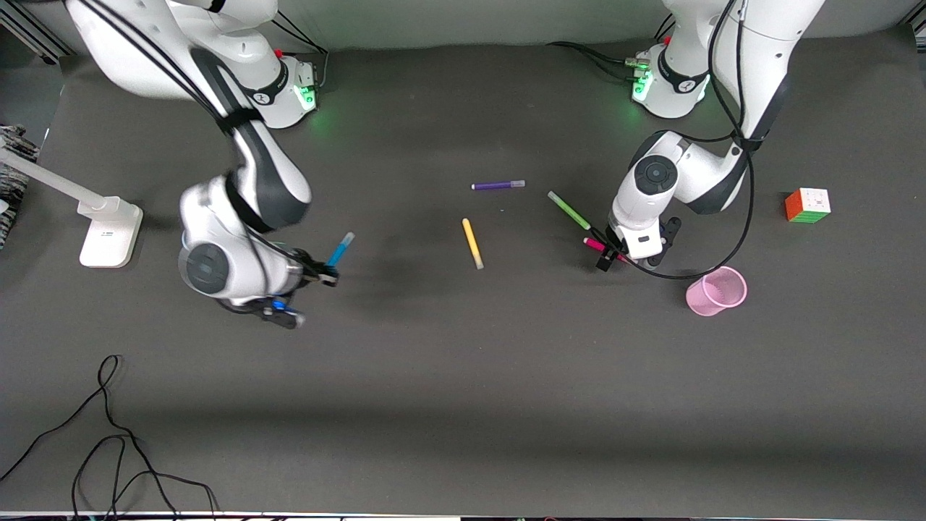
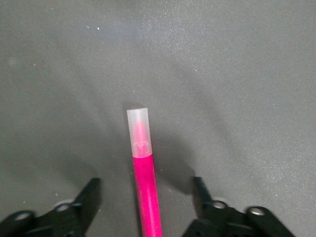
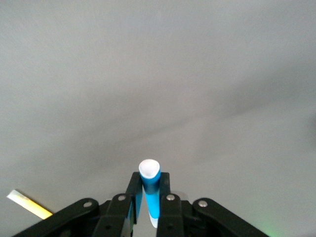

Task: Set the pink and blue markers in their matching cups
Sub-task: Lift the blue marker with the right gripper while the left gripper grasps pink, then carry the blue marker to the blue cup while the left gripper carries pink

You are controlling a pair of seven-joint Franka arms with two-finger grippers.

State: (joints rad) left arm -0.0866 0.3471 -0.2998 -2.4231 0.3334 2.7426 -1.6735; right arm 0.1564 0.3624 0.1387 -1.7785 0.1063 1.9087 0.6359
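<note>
My right gripper [image 1: 329, 273] is shut on the blue marker [image 1: 340, 250] and holds it tilted above the table at the right arm's end; the right wrist view shows the marker [image 3: 149, 183] pinched between the fingers [image 3: 135, 183]. My left gripper [image 1: 631, 252] is open and low, straddling the pink marker [image 1: 595, 245], which lies on the table. In the left wrist view the marker [image 2: 141, 148] runs between the spread fingers [image 2: 91, 190], untouched. The pale pink cup [image 1: 716, 291] stands upright beside the left gripper, nearer the front camera. The blue cup is out of view.
A light-green pen [image 1: 568, 210] lies close to the pink marker. A yellow pen [image 1: 472, 243] and a purple pen [image 1: 498, 185] lie mid-table. A colour cube [image 1: 808, 205] sits at the left arm's end. A white stand [image 1: 108, 231] and loose cables [image 1: 108, 449] lie at the right arm's end.
</note>
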